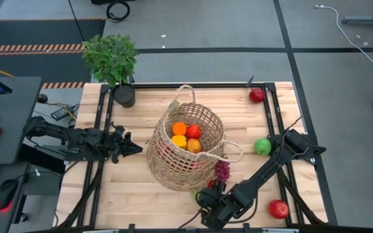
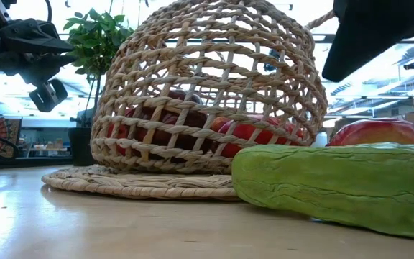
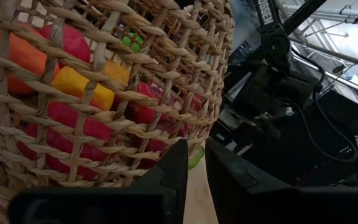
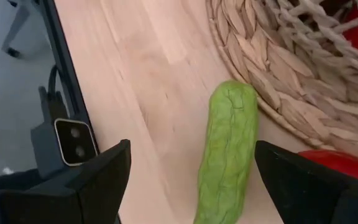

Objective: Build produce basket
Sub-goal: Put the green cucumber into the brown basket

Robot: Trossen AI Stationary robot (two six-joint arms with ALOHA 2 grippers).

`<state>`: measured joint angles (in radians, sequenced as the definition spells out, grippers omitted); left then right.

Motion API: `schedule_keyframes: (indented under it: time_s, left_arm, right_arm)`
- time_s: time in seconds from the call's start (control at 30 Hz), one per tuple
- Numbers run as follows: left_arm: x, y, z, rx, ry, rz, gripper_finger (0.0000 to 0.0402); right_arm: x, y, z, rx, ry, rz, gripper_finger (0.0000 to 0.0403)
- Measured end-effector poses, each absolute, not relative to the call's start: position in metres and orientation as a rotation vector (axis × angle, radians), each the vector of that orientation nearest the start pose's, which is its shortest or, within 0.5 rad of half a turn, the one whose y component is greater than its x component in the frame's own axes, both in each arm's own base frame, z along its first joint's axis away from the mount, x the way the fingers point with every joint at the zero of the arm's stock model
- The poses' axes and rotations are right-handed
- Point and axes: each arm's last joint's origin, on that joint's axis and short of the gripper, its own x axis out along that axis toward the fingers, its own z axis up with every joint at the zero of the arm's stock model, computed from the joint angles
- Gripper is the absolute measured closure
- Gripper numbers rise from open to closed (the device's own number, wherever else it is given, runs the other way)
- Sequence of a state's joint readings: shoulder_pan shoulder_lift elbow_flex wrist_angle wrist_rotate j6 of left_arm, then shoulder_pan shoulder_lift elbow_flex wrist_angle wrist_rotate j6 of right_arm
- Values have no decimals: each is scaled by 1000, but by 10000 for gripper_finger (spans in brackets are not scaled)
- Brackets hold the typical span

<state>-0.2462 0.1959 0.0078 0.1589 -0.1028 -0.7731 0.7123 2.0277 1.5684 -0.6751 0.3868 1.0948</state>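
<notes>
Right wrist view: the right claw (image 4: pixel 191 180) hangs released, its two fingers spread either side of the green cucumber (image 4: pixel 227 149), which lies on the desk (image 4: pixel 142 68) just beside the basket (image 4: pixel 291 81). The left claw (image 1: pixel 131 146), fingers nearly together, grasps nothing beside the basket's other side.

Cucumber (image 4: pixel 226 155) cut off at frame edge, produce (image 2: pixel 192 129) half-hidden behind basket (image 2: pixel 207 93) weave

Both arms (image 1: pixel 76 139) are matte black, built of jointed segments with black cables routed alongside. White "TROSSEN" lettering (image 3: pixel 267 11) marks the right arm's links. The fingers (image 4: pixel 101 180) are flat, angular black plates.
</notes>
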Motion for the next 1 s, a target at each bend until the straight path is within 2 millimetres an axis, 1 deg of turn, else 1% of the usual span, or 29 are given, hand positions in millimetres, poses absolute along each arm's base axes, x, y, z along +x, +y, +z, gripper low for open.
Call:
schedule_keyframes:
  time_s: [0.13,0.27,0.47,0.7,0.8,1.0]
  left_arm:
    - [107,-24,165,-767,82,-125,342]
    - [107,-24,165,-767,83,-125,343]
    - [107,-24,165,-766,82,-125,339]
    - [107,-24,165,-767,82,-125,345]
    - [107,-24,165,-767,82,-125,346]
    - [107,-24,165,-767,82,-125,341]
  right_arm:
    - [325,266,199,311,1007,-224,57]
    - [328,259,197,281,1078,-181,57]
    - [335,251,197,295,1081,-191,57]
    - [346,236,197,353,1074,-240,57]
    - [347,235,197,377,1091,-223,57]
    - [343,241,197,373,1105,-198,57]
